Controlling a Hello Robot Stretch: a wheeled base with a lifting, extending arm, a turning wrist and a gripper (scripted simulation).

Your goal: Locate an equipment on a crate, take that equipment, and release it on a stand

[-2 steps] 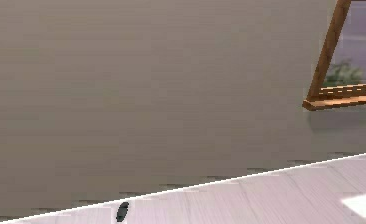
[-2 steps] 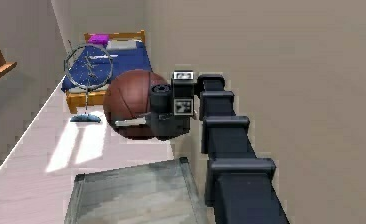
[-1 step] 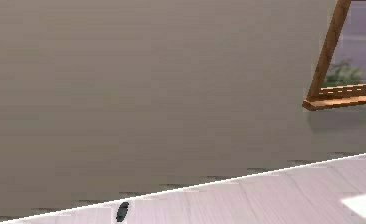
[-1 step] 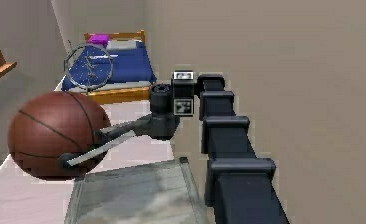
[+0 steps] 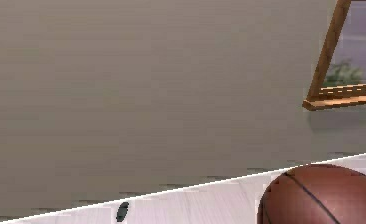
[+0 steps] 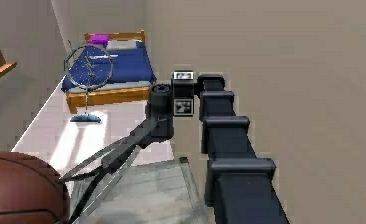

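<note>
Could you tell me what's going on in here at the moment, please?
The Stretch robot has its arm stretched out, and the claw angles down toward a brown basketball. The claw holds the ball. In the forward view the ball shows at the edge of a white surface, against a wall with a window. Farther out stand a round fan and a bed with a blue cover.

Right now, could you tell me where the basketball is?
The basketball is at the forward view's bottom right, below the window, and at the arm side view's bottom left.
</note>
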